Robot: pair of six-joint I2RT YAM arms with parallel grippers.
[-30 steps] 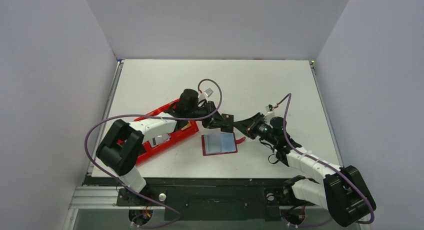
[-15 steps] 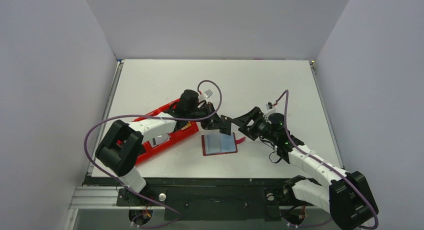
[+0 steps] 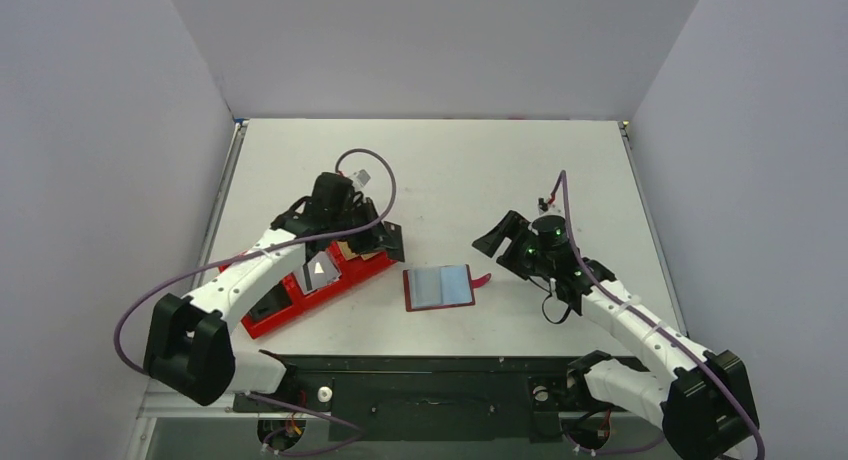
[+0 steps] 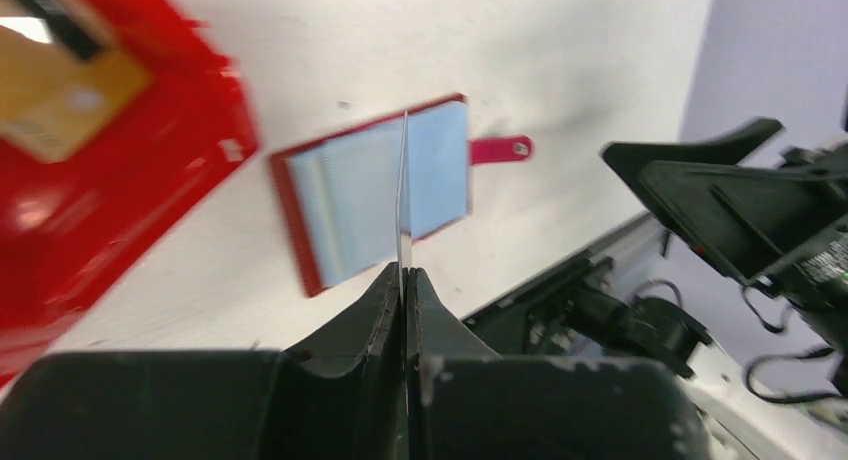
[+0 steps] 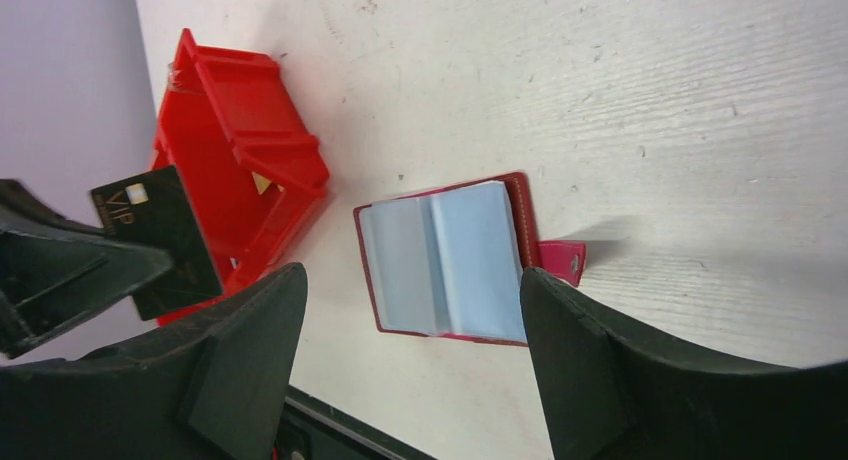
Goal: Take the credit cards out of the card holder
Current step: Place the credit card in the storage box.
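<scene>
White table, grey walls. Your holder [image 3: 438, 287] lies open flat near the front edge, blue sleeves up, strap tab pointing toward the right gripper [image 3: 497, 244]. That gripper hangs near it, fingers spread wide, nothing in them. Your left gripper [image 4: 404, 277] is pinched tight on a dark card [image 5: 155, 242], held on edge over the right end of the tray [image 5: 230, 95]. A tan card [image 4: 60, 95] and a silver one [image 3: 318, 272] lie inside the tray.
</scene>
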